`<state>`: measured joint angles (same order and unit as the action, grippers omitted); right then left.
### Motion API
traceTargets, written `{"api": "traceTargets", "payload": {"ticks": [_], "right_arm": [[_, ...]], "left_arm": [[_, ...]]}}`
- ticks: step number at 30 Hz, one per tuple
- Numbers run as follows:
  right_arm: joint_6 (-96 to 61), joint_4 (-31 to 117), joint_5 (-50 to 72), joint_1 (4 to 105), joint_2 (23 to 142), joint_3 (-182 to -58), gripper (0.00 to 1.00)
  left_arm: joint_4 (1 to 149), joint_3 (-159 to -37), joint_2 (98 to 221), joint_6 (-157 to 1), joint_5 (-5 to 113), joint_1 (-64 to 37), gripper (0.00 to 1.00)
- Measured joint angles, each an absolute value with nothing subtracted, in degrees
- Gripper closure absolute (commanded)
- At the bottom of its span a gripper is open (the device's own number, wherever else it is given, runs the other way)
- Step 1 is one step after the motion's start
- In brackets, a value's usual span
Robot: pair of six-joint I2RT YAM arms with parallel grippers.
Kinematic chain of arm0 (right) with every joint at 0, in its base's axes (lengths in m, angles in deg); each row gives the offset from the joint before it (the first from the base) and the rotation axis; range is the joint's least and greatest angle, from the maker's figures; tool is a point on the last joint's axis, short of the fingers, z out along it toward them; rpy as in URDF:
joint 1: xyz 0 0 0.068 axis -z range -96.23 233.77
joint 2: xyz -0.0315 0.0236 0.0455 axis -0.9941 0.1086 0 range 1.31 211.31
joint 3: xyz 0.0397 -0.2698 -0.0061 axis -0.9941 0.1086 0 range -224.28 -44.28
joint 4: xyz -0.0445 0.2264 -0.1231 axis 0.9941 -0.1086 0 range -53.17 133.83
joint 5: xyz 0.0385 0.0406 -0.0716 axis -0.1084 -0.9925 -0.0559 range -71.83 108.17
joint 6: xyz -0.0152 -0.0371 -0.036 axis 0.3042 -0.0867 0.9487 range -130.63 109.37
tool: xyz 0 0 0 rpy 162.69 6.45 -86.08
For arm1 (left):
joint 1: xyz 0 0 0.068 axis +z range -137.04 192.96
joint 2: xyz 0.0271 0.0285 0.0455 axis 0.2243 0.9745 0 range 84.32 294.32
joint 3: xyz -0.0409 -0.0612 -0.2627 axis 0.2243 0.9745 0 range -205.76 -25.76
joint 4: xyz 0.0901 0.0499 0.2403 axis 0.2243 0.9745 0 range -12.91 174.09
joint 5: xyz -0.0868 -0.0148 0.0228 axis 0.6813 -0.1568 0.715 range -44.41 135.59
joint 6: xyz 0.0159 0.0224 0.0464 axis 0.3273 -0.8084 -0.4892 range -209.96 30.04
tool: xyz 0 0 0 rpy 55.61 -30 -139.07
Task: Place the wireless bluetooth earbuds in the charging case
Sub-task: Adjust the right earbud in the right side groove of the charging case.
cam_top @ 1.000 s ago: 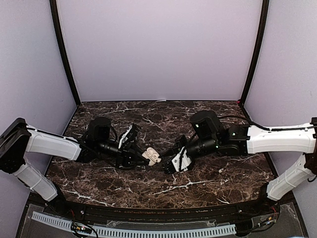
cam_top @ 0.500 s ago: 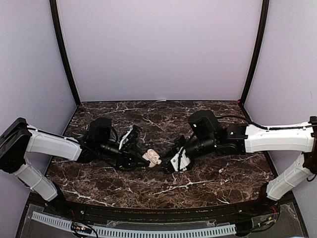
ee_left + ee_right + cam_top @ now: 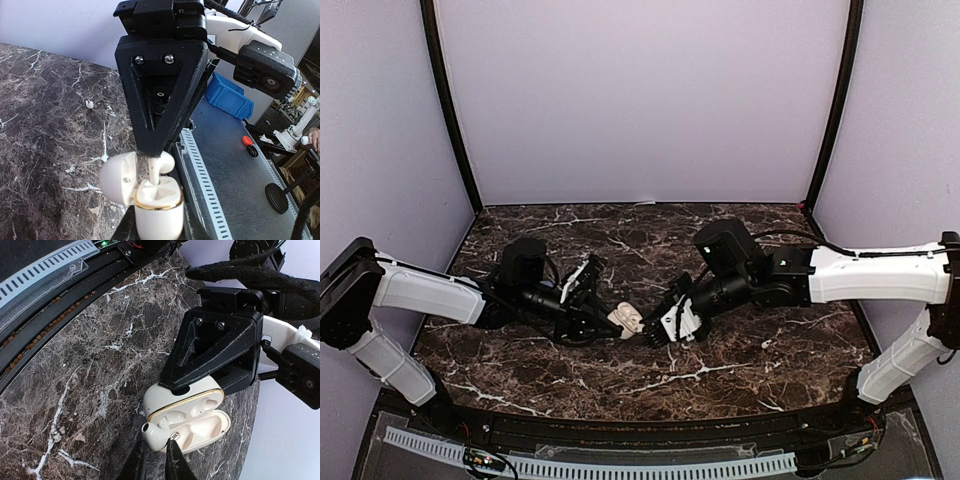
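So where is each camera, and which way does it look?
Top external: high behind the robot, looking down on the marble table; left arm and right arm meet at the charging case.
Left wrist: on the left arm, facing the right gripper and its earbud; own fingers barely show.
Right wrist: on the right arm, facing the left gripper; own fingers pinch the earbud.
Shared: both wrists see the case.

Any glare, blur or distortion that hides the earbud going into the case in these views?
Top view: even light, the side posts bowed by the lens, the case only a small pale blob. Left wrist: case and earbud close, pale and slightly washed out, no hard glare. Right wrist: case and earbud sharp, its own fingers soft at the bottom edge.
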<state>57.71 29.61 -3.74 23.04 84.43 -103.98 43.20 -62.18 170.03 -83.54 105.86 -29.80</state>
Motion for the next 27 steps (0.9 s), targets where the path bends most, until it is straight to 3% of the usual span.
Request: {"api": "traceTargets", "payload": {"ticks": [27], "right_arm": [[35.7,25.8,-2.8,23.0,85.7,-107.6,0.89]], "left_arm": [[40.3,-58.2,164.8,-93.9,94.3,-32.4,0.94]]}}
